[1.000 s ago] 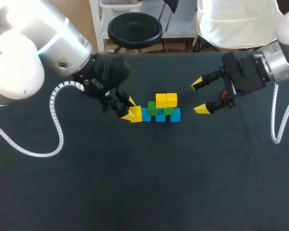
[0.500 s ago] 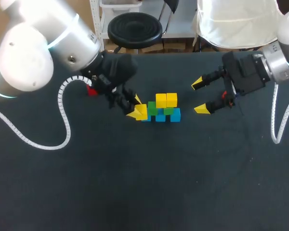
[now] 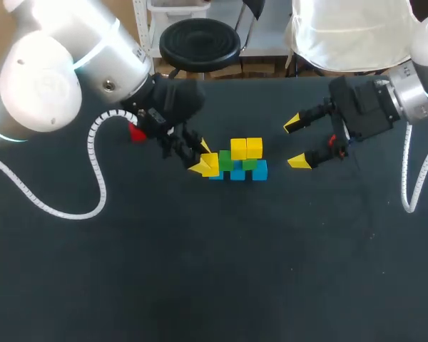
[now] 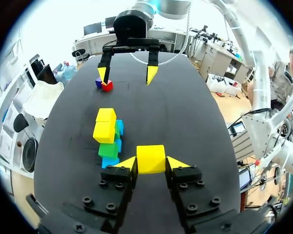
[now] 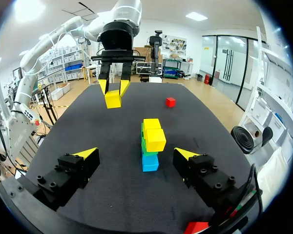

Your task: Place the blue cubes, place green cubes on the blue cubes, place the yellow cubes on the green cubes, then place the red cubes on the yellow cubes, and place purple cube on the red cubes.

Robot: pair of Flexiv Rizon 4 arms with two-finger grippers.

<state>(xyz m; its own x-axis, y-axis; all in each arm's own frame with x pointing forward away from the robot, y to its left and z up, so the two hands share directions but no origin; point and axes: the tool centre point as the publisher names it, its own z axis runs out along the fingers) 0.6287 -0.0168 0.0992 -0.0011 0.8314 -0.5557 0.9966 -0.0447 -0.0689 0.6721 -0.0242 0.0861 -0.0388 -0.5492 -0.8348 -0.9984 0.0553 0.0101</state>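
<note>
Beside the cube stack [image 3: 241, 164], the left gripper [image 4: 151, 165], clamped on a yellow cube [image 4: 151, 157], has shifted closer; the right gripper [image 3: 295, 144] stays wide open.

The left arm [image 3: 50, 78] is built of large, rounded white housings, parted by a thin ring of pale cyan light [image 3: 96, 46] and ended by a black wrist [image 3: 172, 100]. A white spiral-wrapped cable [image 3: 91, 157] is hung from it. The right arm [image 3: 417, 92] is formed as a silver-grey cylinder with a black block wrist [image 3: 364, 107] and a white ribbed cable [image 3: 404, 174]. The left gripper [image 4: 151, 165] and the right gripper [image 5: 135, 153] are made of black blocky fingers, studded with round black bolt heads and tipped with bright yellow wedges.
</note>
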